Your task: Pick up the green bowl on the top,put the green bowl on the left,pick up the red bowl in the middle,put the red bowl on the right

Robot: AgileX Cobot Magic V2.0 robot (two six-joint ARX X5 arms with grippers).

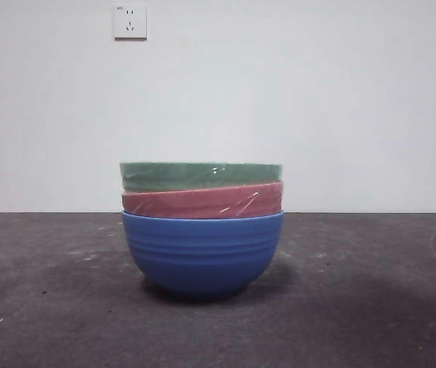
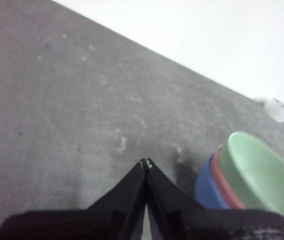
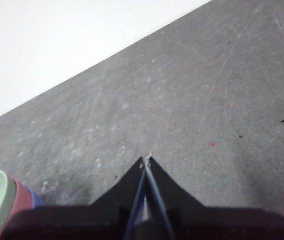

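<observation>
Nested stack at mid-table (image 1: 49,307): blue bowl (image 1: 202,253) as base, red bowl (image 1: 202,202) seated inside, green bowl (image 1: 200,175) topmost, hence first to lift; left claw (image 2: 145,163) and right claw (image 3: 146,161) pressed together, empty, flanking stack; wall sockets (image 1: 130,21) behind

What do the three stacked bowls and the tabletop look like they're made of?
The sage-green ribbed bowl, pinkish-red ribbed bowl and blue ribbed bowl look like matte plastic or melamine, though glazed ceramic is possible: uniform colour, soft sheen, white scuff streaks. The dark grey tabletop looks like a felt-like mat: dull, speckled, no reflections.
</observation>
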